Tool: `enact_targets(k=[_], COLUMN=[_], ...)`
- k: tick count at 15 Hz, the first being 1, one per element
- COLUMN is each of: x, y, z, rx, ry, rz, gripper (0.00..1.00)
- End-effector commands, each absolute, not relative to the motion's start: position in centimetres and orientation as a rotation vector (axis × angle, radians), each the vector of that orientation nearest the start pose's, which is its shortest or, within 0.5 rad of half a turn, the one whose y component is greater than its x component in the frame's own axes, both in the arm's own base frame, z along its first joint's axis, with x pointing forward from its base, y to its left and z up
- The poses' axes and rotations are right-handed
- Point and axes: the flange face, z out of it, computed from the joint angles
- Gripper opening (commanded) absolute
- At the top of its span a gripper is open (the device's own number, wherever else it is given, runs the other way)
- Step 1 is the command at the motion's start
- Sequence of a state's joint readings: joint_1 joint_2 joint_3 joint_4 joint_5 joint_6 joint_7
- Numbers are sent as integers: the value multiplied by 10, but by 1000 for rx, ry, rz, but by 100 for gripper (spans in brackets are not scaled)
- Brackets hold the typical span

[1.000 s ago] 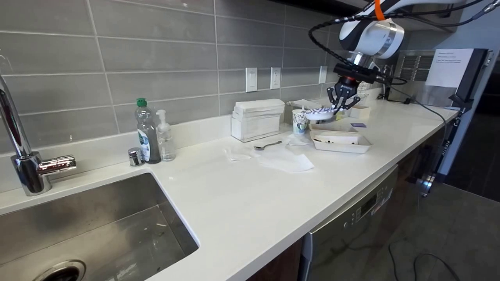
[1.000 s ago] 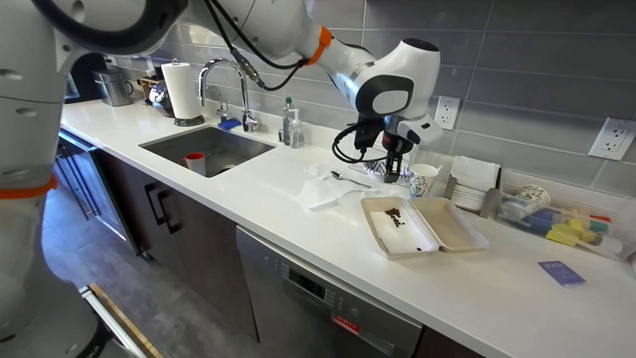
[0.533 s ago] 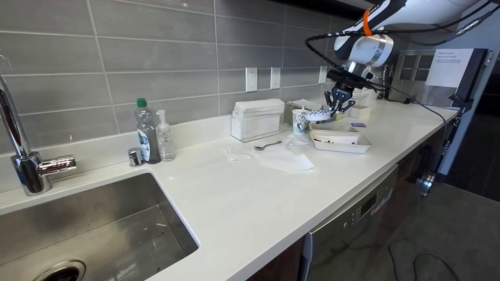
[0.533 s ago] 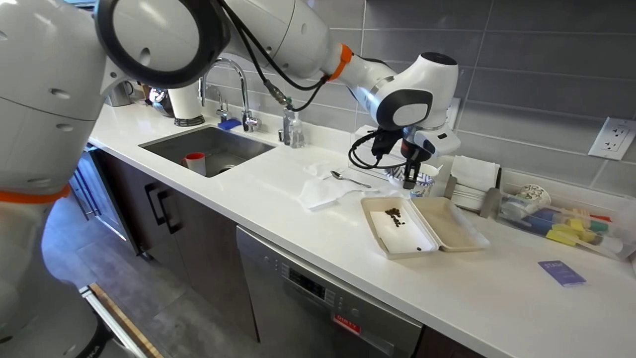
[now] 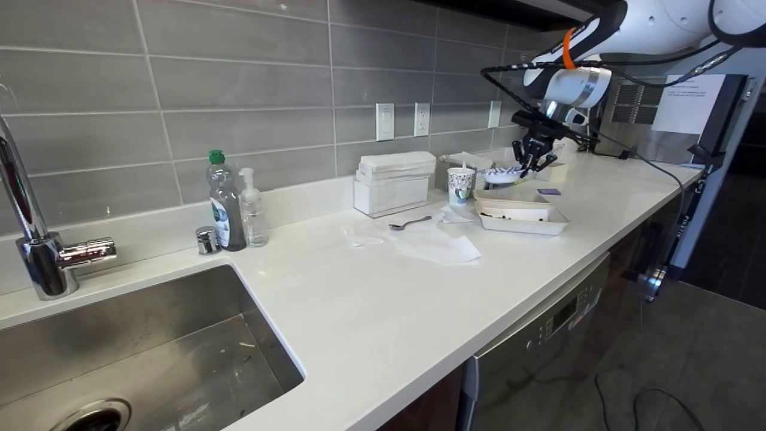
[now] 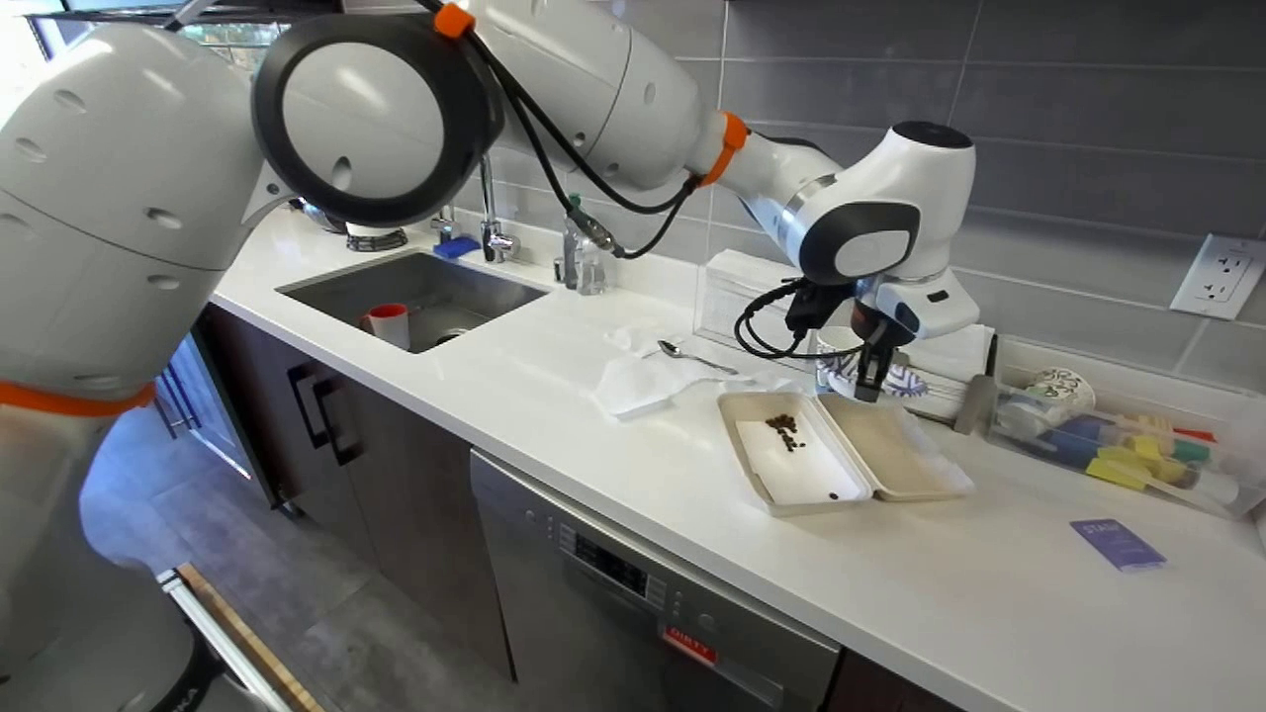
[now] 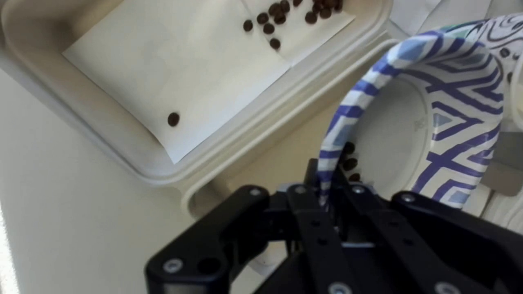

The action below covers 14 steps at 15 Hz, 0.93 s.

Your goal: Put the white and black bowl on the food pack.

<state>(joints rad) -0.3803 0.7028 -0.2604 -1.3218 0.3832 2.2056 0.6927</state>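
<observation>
- Gripper (image 7: 324, 179), one, worked by me from a distance: fingertips clamped on the rim of the bowl (image 7: 412, 122), one inside, one outside.
- Bowl, white, blue-patterned: I have it raised off the counter (image 5: 359, 311), by the food pack (image 6: 890, 457). In the wrist view it covers part of the pack's lid half; whether the two touch, I cannot tell. A few dark bits (image 7: 350, 164) show inside, close to the pinched rim.
- Food pack, pale, unfolded on the counter, tray half beside lid half.
- Paper (image 7: 204, 81), white, in the tray half; more dark bits lie on it, most clustered, one alone near a corner.
- Cup (image 5: 460, 185), patterned, upright on the counter, near the bowl; partly hidden from me in an exterior view.
- Spoon (image 5: 411, 223), metal, lying by loose napkins (image 5: 443, 248).
- Napkin box (image 5: 395, 194), clear, white stack within, near the tiled wall (image 5: 239, 84).
- Bottle (image 5: 227, 203), green-capped, upright, just beside a pump bottle (image 5: 254, 212).
- Sink (image 5: 197, 353), steel, in both exterior views; I make out a mug (image 6: 389, 326) in it, red inside, in an exterior view.
- Bin (image 6: 1137, 388), clear, coloured pieces (image 6: 1137, 455) inside, on the counter; the pieces overlap, so I leave them uncounted.
- Card (image 6: 1119, 544), purple, flat on the counter.
- Dishwasher (image 6: 584, 633), below the counter, red label (image 6: 690, 645) reading DIRTY.
</observation>
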Motion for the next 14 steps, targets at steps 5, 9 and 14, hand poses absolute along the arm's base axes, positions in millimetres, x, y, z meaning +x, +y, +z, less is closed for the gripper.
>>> enact_targets(k=[5,9,14], x=[635,635,635], y=[-438,-443,-440], z=[324,305,288], rx=[-2129,-2135,-2150], ry=[2053,2045,2033], rz=[-318,-322,-302], gripper=[1,1,8])
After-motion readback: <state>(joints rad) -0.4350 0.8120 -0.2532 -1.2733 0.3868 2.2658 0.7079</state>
